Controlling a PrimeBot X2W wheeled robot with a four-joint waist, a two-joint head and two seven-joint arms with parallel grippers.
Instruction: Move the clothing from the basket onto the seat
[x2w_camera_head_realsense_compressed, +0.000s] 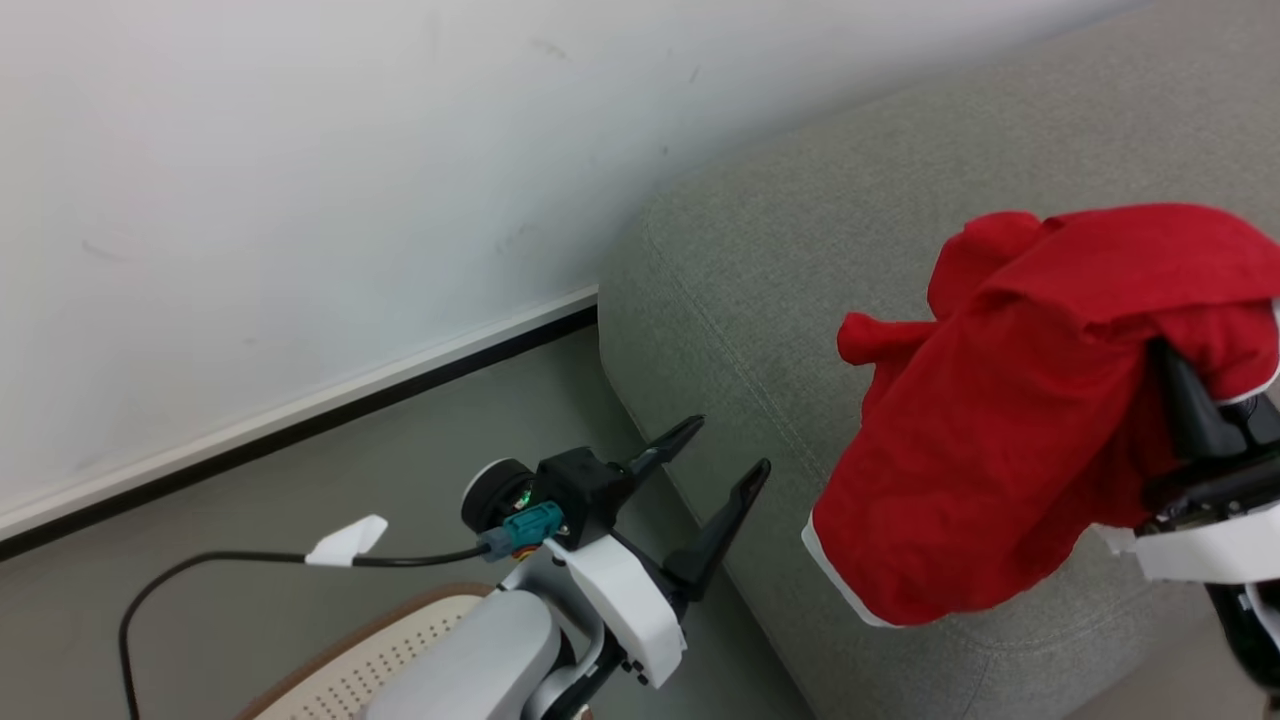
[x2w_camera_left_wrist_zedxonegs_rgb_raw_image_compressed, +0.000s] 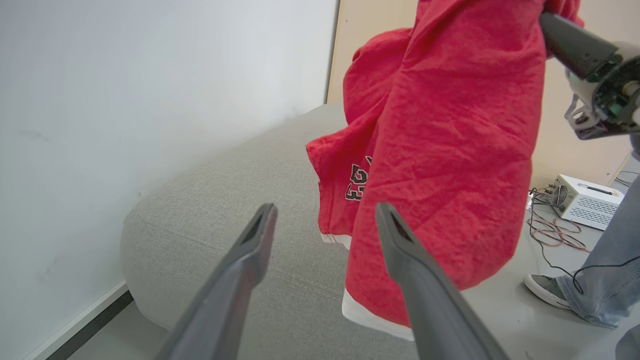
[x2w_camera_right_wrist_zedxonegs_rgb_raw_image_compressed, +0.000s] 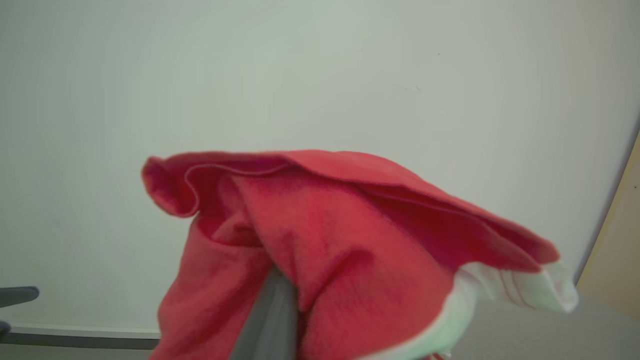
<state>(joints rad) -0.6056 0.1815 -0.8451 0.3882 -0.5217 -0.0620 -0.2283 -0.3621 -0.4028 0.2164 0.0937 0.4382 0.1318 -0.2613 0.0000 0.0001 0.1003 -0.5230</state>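
One bunched, white-hemmed red piece of clothing (x2w_camera_head_realsense_compressed: 1000, 430) hangs pinched in right jaws; left jaws spread.

One bright red fabric garment (x2w_camera_head_realsense_compressed: 1000, 430), one large grey woven seat (x2w_camera_head_realsense_compressed: 760, 250), one cream perforated plastic basket (x2w_camera_head_realsense_compressed: 385, 655) at near left. Two grippers: left gripper (x2w_camera_head_realsense_compressed: 728, 447), right gripper (x2w_camera_head_realsense_compressed: 1178, 380). One white metal box (x2w_camera_left_wrist_zedxonegs_rgb_raw_image_compressed: 587, 202).

Lighting was bright, even and diffuse across all views. A faint soft shadow lay on the seat (x2w_camera_head_realsense_compressed: 780, 250) below the clothing (x2w_camera_head_realsense_compressed: 1000, 420). Head view was sharp. Right wrist view was soft, with the clothing close and out of focus.
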